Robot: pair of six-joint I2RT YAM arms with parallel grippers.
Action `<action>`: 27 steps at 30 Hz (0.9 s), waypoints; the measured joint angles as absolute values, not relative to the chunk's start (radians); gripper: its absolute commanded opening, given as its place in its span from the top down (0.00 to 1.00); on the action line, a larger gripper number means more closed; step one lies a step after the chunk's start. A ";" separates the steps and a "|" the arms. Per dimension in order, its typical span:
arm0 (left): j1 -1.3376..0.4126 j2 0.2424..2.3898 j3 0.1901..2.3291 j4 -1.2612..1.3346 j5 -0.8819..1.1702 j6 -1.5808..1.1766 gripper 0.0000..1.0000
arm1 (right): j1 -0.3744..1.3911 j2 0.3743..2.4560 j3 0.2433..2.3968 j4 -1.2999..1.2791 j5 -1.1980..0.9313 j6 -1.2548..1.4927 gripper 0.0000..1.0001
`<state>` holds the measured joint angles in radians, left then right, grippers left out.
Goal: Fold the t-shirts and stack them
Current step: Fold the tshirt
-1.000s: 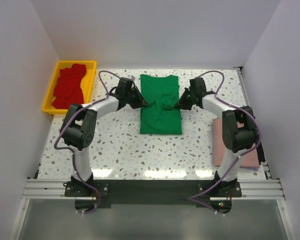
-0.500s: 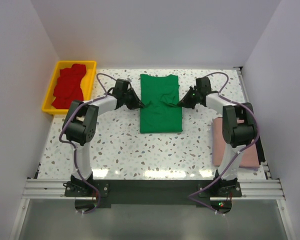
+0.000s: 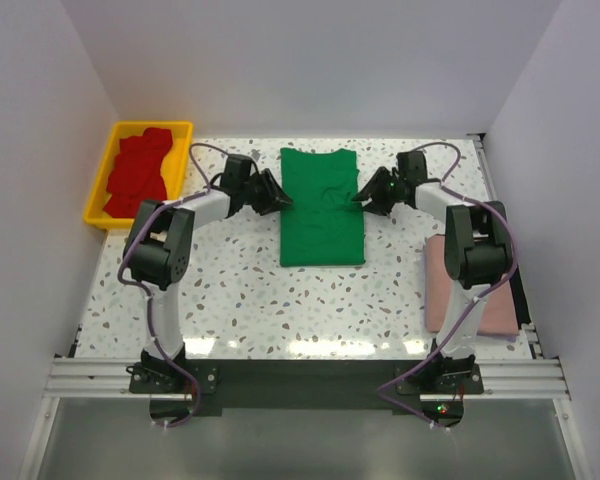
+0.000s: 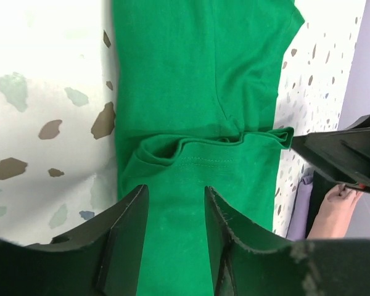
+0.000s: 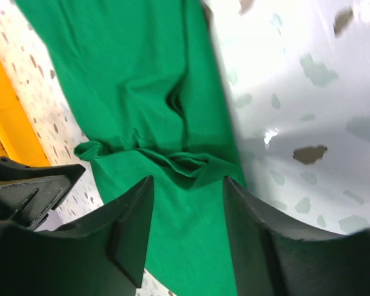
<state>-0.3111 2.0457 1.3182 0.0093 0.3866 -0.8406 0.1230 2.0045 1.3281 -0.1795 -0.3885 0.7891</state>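
Note:
A bright green t-shirt (image 3: 320,210) lies at the table's middle as a narrow rectangle, sides folded in, with a crease across it (image 4: 203,139) (image 5: 172,157). My left gripper (image 3: 281,201) (image 4: 176,197) stands open at its left edge, jaws apart over the cloth and gripping nothing. At the right edge my right gripper (image 3: 361,198) (image 5: 188,185) is open too, with the green cloth showing in the gap. A dusty pink t-shirt (image 3: 442,290) lies at the right, partly behind the right arm. Red t-shirts (image 3: 135,175) are piled in the tray.
The yellow plastic tray (image 3: 150,126) sits off the table's far left corner. White walls close in the back and both sides. Speckled tabletop (image 3: 240,290) spreads in front of the green shirt.
Both grippers have gone from shut to open and let go of the green shirt. They drew outward to its edges, and the bunched cloth now lies flatter.

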 measured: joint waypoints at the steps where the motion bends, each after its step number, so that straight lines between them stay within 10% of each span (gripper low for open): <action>1: -0.307 2.042 1.318 0.010 0.386 -0.839 0.53 | 0.121 2.004 1.343 -0.183 -0.388 0.781 0.45; 14: -0.381 1.882 1.279 -0.027 0.296 -0.783 0.84 | 0.274 1.869 1.363 -0.278 -0.207 0.622 0.51; 27: -0.458 2.205 1.531 -0.077 0.325 -0.763 0.89 | 0.358 2.111 1.608 -0.409 -0.117 0.515 0.56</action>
